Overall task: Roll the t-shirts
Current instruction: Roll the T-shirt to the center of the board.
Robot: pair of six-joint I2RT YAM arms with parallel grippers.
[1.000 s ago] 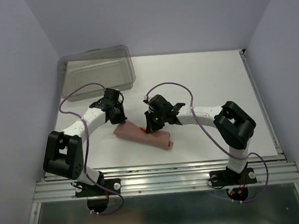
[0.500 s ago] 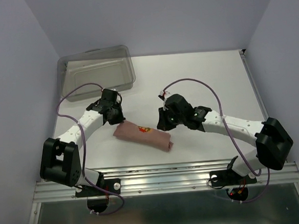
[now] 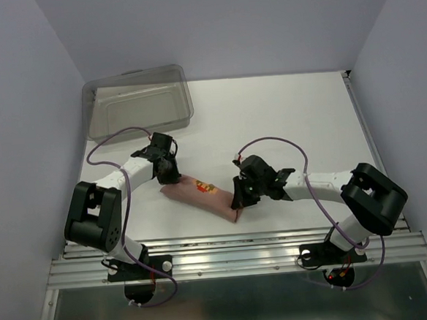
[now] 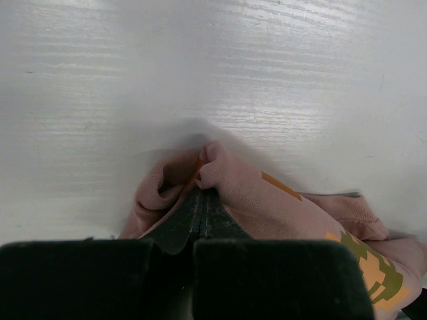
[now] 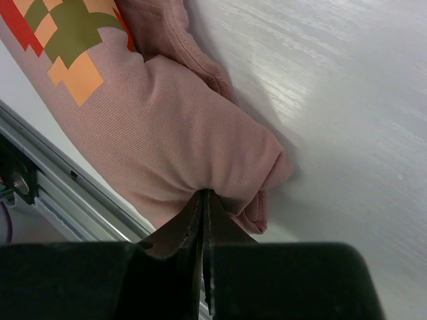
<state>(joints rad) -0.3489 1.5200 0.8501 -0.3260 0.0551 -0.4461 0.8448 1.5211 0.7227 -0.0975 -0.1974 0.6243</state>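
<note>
The dusty-pink t-shirt point(image 3: 201, 194) lies rolled into a short log on the white table, near the front edge, with its orange-yellow print point(image 3: 204, 186) facing up. My left gripper point(image 3: 172, 176) sits at the roll's left end. In the left wrist view its jaws are shut, their tips point(image 4: 201, 192) pinching a puckered fold of the t-shirt point(image 4: 267, 200). My right gripper point(image 3: 237, 200) is at the roll's right end. Its jaws are shut too, tips point(image 5: 204, 193) dug into the top of the t-shirt point(image 5: 180, 120), which dimples around them.
A clear grey plastic bin point(image 3: 138, 103) stands at the table's back left corner. The metal rail point(image 3: 234, 250) of the front edge runs just below the roll, and shows close to the cloth as the rail point(image 5: 40, 150) in the right wrist view.
The right gripper lifted off to the right, then came back down onto the roll's right end, which shifted toward the front edge. The left gripper stayed at the left end.
</note>
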